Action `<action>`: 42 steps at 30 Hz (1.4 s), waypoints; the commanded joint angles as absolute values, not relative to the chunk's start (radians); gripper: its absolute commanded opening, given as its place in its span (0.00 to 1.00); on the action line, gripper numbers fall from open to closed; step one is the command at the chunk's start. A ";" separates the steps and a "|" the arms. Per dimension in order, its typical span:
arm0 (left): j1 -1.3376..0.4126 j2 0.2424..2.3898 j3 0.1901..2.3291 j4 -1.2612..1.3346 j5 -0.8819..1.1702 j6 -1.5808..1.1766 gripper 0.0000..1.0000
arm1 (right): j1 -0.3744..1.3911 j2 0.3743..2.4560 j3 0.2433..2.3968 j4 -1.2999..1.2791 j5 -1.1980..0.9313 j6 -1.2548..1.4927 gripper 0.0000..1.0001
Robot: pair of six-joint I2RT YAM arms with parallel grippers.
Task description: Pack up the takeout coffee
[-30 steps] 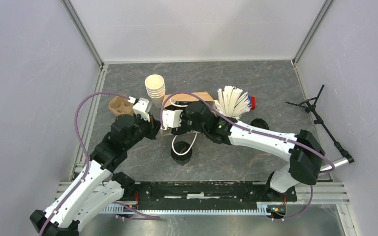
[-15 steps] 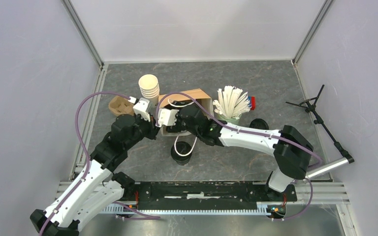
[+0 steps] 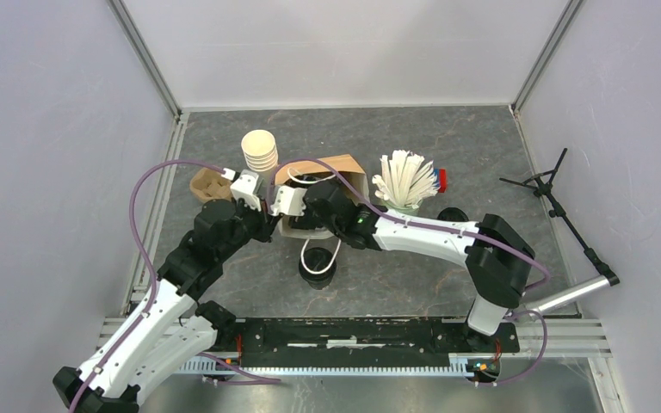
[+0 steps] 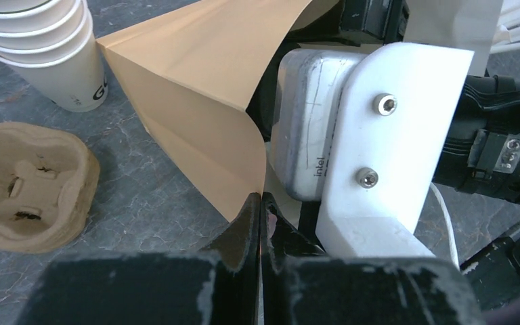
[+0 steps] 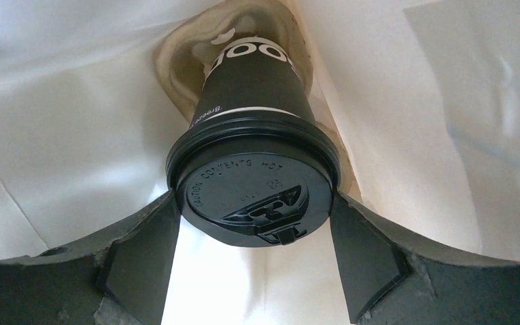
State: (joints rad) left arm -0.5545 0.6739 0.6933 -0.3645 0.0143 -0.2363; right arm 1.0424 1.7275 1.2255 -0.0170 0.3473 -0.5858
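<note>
A brown paper bag [image 3: 344, 168] stands upright mid-table, mouth up. My left gripper [image 4: 260, 203] is shut on the edge of the bag's mouth [image 4: 203, 88]; it also shows in the top view [image 3: 268, 225]. My right gripper [image 5: 254, 203] is inside the bag, its fingers [image 5: 142, 257] pressed on both sides of the black lid of a takeout coffee cup [image 5: 254, 101]. The cup's base rests in a pulp carrier cell deep in the bag. A second black-lidded cup [image 3: 317, 267] stands on the table in front of the bag.
A stack of lidless cream cups [image 3: 260, 151] and a brown pulp carrier [image 3: 210, 185] sit left of the bag. A green cup of white sticks [image 3: 406, 181], a small red item [image 3: 441, 179] and a black round piece [image 3: 454, 215] are to the right. A black stand [image 3: 551, 189] is far right.
My right arm has pushed left and deeper into the bag with the cup. The bag and the cup stack have shifted slightly left. My left gripper keeps its hold.
</note>
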 commanded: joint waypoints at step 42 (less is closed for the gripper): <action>-0.561 0.715 0.705 -0.299 0.059 -0.307 0.02 | 1.031 1.652 1.388 -0.261 0.216 -0.781 0.82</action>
